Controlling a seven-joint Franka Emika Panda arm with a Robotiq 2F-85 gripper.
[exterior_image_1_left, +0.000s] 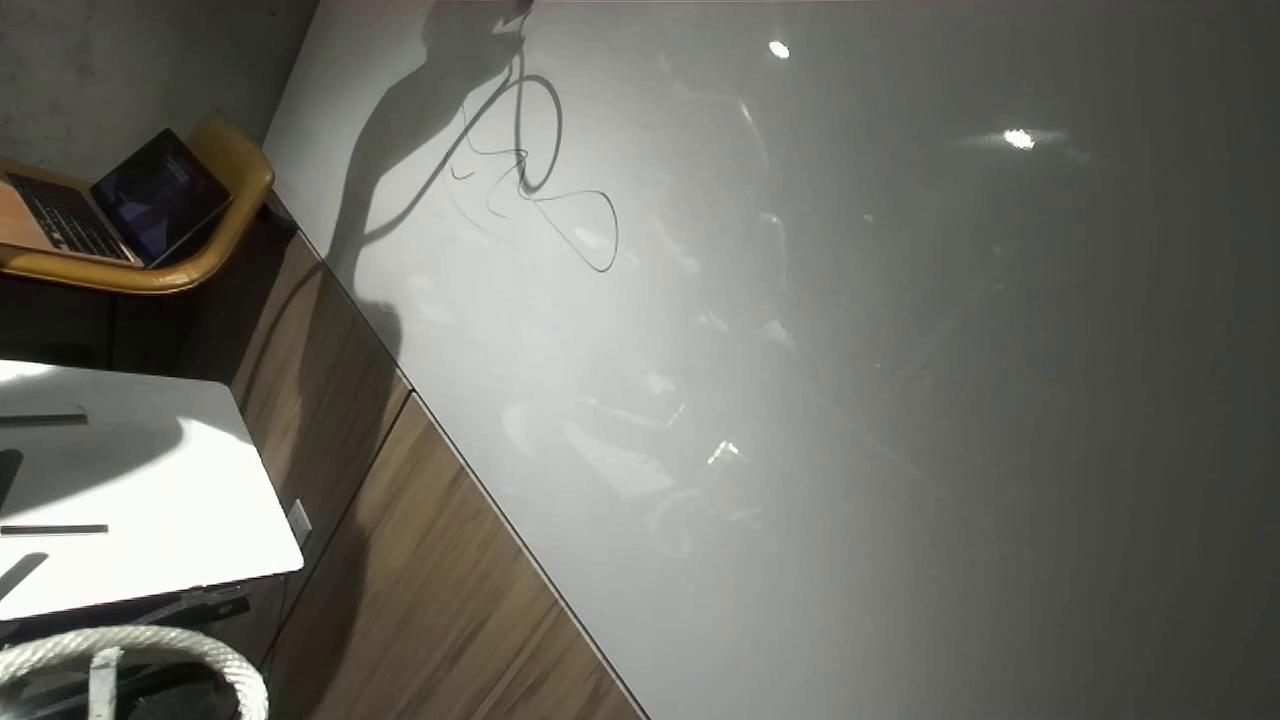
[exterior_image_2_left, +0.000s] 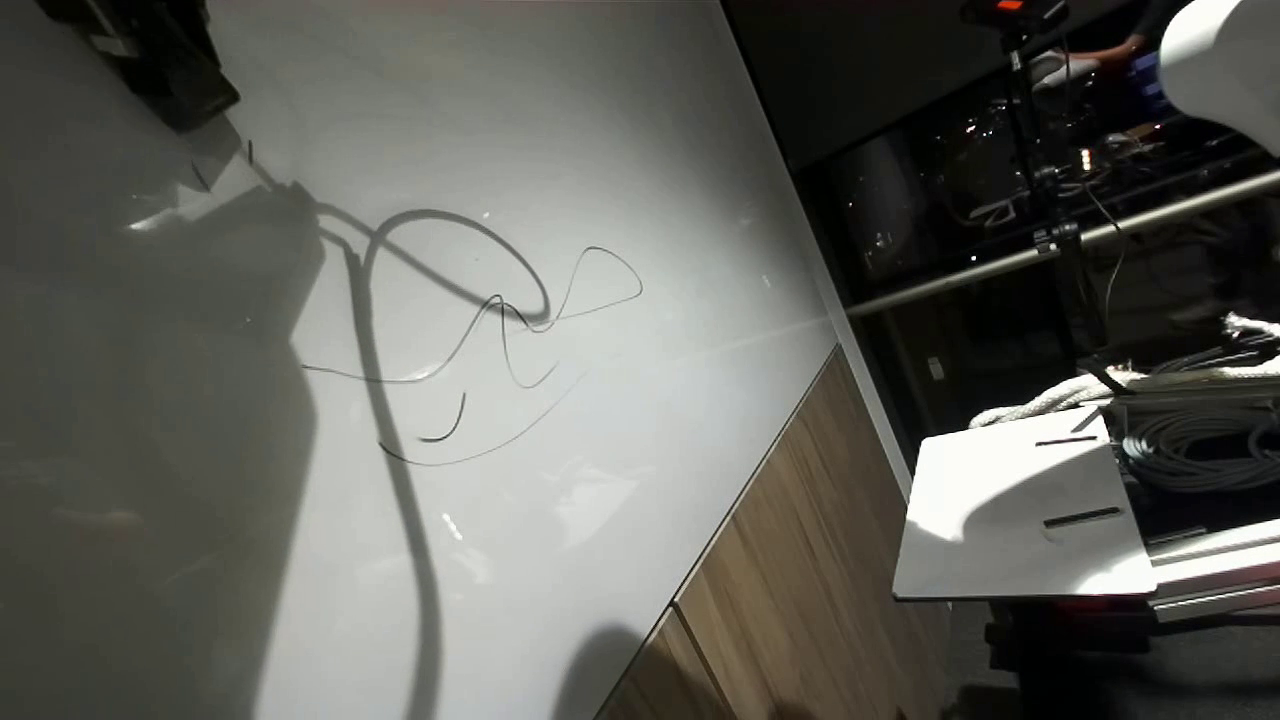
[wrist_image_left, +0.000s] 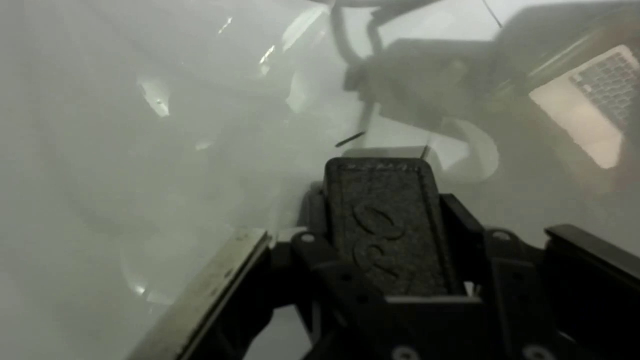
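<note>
One dark, rectangular block (wrist_image_left: 387, 225), its face marked with curved lines, sits in the middle of the wrist view, held by the gripper (wrist_image_left: 382, 205). We see the jaws parted by just the block's width, one against each side. Past its far end, on the glossy white surface (wrist_image_left: 100, 200), is a short dark stroke (wrist_image_left: 350, 139); whether the block touches that surface we cannot tell. Only the wrist view shows the block plainly — in an exterior view the gripper is a dark shape in the top corner. Both exterior views show us thin curving lines (exterior_image_2_left: 400, 381) across the white surface, with broad shadows (exterior_image_1_left: 410, 120) among them. Farther out, wood panels (exterior_image_1_left: 480, 570) border it, and beyond we find a white table (exterior_image_2_left: 1000, 560). An exterior view gives us the open laptop (exterior_image_1_left: 150, 205) on a yellow chair (exterior_image_1_left: 235, 160) — its keyboard appears in the wrist view as a reflection.
</note>
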